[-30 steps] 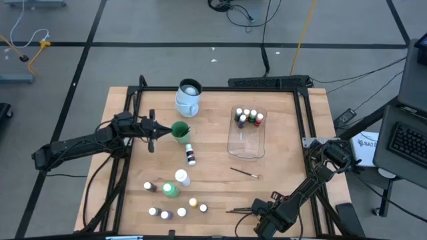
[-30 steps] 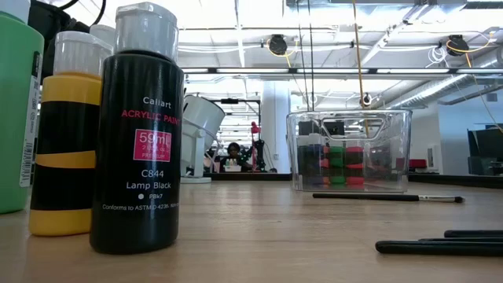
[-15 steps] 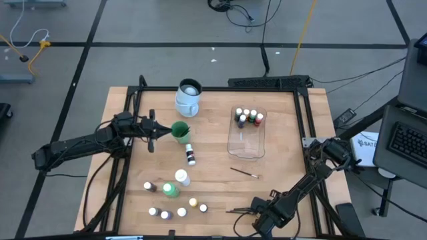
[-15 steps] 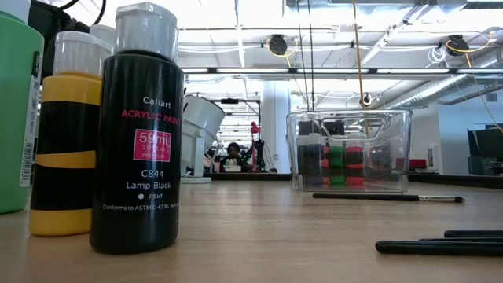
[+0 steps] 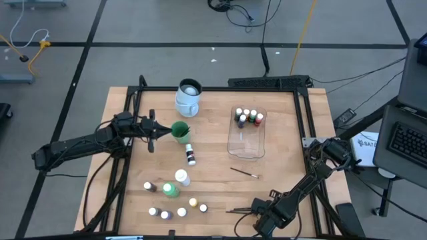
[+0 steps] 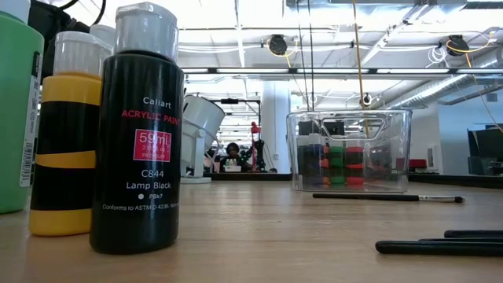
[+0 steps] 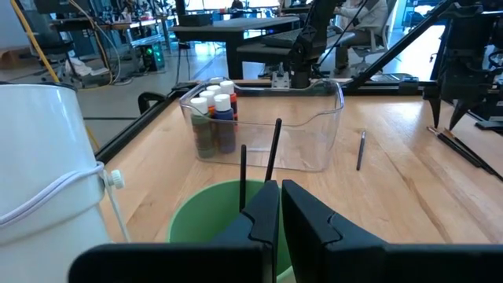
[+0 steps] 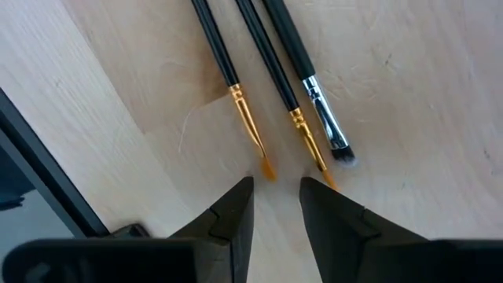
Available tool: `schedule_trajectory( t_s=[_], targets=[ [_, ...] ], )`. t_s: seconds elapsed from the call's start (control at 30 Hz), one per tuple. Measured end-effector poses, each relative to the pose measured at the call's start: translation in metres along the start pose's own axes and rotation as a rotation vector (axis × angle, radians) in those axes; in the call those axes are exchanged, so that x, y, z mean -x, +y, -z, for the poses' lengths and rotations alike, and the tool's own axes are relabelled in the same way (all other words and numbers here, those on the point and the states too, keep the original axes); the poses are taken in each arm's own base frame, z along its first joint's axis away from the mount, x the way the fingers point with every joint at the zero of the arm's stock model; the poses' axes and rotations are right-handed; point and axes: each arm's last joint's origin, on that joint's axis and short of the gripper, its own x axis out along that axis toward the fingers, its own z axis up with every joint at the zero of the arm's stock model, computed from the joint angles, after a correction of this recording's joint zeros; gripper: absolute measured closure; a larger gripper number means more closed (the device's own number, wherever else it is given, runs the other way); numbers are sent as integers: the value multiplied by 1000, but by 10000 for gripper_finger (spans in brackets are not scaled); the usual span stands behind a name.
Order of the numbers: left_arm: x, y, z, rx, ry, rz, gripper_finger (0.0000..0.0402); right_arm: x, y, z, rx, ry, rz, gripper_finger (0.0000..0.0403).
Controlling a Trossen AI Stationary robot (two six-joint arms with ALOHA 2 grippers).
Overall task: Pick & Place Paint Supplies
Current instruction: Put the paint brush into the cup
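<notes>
Since the frame a second ago the right arm has drawn slightly inward along the near edge; the half-second frame matches the present one, and nothing else on the table has shifted.

High view: the left gripper (image 5: 162, 131) sits just beside the green cup (image 5: 180, 131), below the white-and-blue mug (image 5: 188, 97). The clear tub (image 5: 246, 133) holds a cluster of small white-capped bottles (image 5: 247, 117) at its far end. One loose brush (image 5: 245, 173) lies between the tub and the near edge. The large green bottle (image 5: 171, 190) and more small bottles (image 5: 181, 213) stand near the front left. The right gripper (image 5: 257, 215) is low at the near edge, by the thin brushes (image 5: 235, 211) lying there.

Low view: a black paint bottle (image 6: 138, 134) and a yellow bottle (image 6: 67, 134) fill the foreground; the tub (image 6: 350, 151) stands farther back with the single brush (image 6: 387, 197) before it. No gripper shows here.

Left wrist view: the left gripper's (image 7: 277, 211) fingers stand nearly together over the green cup (image 7: 204, 218), from which two dark brush handles (image 7: 271, 153) rise — whether the fingers grip one is hard to tell.

Right wrist view: the right gripper (image 8: 277, 206) is narrowly parted and empty, just short of the tips of three brushes (image 8: 271, 75) lying side by side on the wood.
</notes>
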Motion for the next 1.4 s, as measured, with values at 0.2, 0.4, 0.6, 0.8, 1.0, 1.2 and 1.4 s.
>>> schedule_trajectory(
  t_s=[0.2,0.4,0.6,0.8,1.0,1.2,1.4],
  targets=[
    [0,0,0,0,0,0,378,0,0,-1,-35,-23,0,300],
    [0,0,0,0,0,0,378,-1,2,-2,-61,-34,-14,300],
    [0,0,0,-5,0,0,378,-1,2,-3,-66,-74,-6,300],
    [0,0,0,-9,0,0,378,-3,2,-3,-86,-67,-7,301],
    [0,0,0,-9,0,0,378,-3,2,-3,-87,-37,-7,345],
    [0,0,-1,-13,-9,-1,378,4,1,-3,-17,8,-34,394],
    [0,0,-1,-6,-8,-1,378,25,-1,-4,-31,10,-106,401]
  ],
)
